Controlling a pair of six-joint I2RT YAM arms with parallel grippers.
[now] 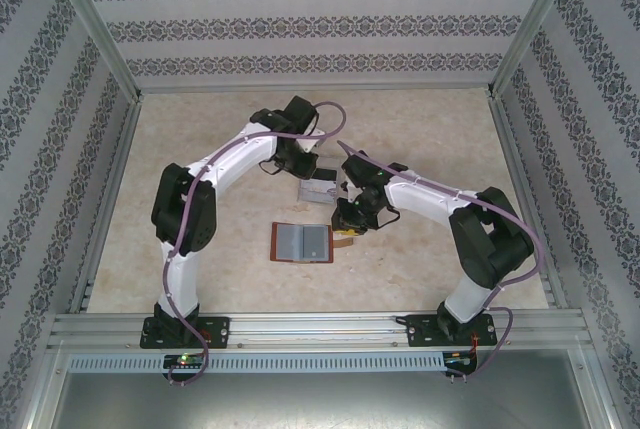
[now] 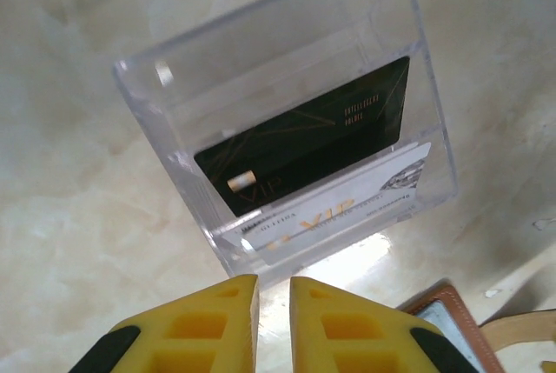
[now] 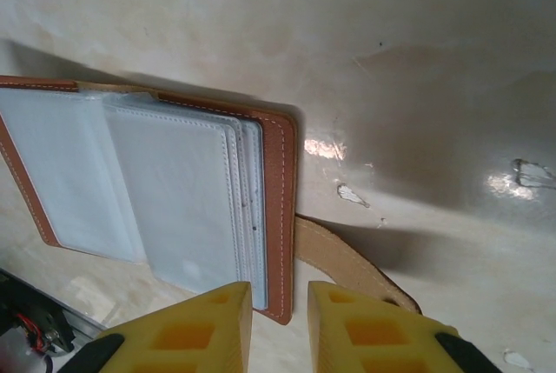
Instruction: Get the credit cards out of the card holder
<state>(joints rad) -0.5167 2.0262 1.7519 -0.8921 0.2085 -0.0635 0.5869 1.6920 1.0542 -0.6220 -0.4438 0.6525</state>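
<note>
The card holder (image 1: 302, 242) lies open and flat on the table, a reddish-brown wallet with grey-blue pockets (image 3: 182, 190) and a tan strap (image 3: 347, 260). I cannot tell whether cards sit in the pockets. Two credit cards stand in a clear plastic box (image 2: 287, 34): a black one (image 2: 304, 143) and a white one (image 2: 347, 203). My left gripper (image 2: 274, 290) hovers just in front of the box, jaws a narrow gap apart with nothing between them. My right gripper (image 3: 280, 299) is at the wallet's right edge (image 3: 280, 199), jaws slightly apart, the brown corner seen in the gap.
The clear box (image 1: 318, 189) stands just behind the wallet, between the two arms. A corner of the wallet (image 2: 439, 302) shows to the right of the left gripper's fingers. Patterned walls and metal rails enclose the marble-look table (image 1: 180, 149).
</note>
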